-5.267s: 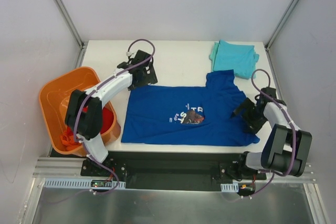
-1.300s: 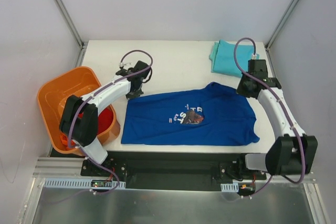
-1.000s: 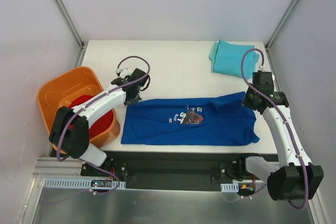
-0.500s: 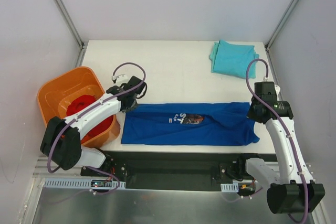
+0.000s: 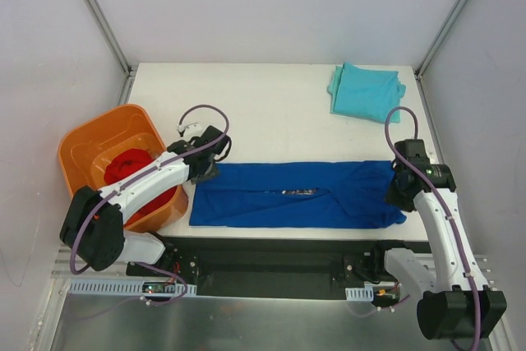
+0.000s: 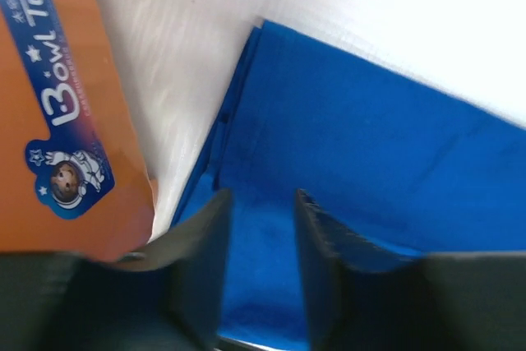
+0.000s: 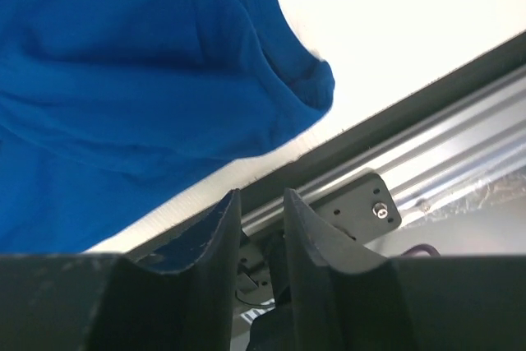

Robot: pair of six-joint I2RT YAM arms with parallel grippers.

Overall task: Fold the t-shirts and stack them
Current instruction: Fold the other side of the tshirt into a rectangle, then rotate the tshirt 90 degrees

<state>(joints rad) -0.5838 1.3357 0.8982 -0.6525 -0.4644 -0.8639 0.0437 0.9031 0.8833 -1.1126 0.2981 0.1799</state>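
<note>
The royal blue t-shirt [image 5: 296,196] lies folded lengthwise into a long strip near the table's front edge, with only a sliver of its white lettering showing. My left gripper [image 5: 207,172] hovers open at the strip's far left corner; in the left wrist view [image 6: 263,196] there is blue cloth [image 6: 370,145] below the gap and none in it. My right gripper [image 5: 400,195] stands open at the strip's right end, empty [image 7: 261,195], with the blue shirt [image 7: 123,63] beside it. The teal t-shirt [image 5: 366,92] lies folded at the back right. The red t-shirt [image 5: 131,172] sits in the tub.
The orange tub [image 5: 82,137] stands at the table's left edge, close beside my left arm, and its labelled wall [image 6: 66,104] shows in the left wrist view. The table's front edge and metal rail [image 7: 386,162] lie just under my right gripper.
Both grippers pulled the blue shirt's far edge toward the front, folding it into a narrower strip with most of its graphic hidden. Both then opened and let the cloth go.
</note>
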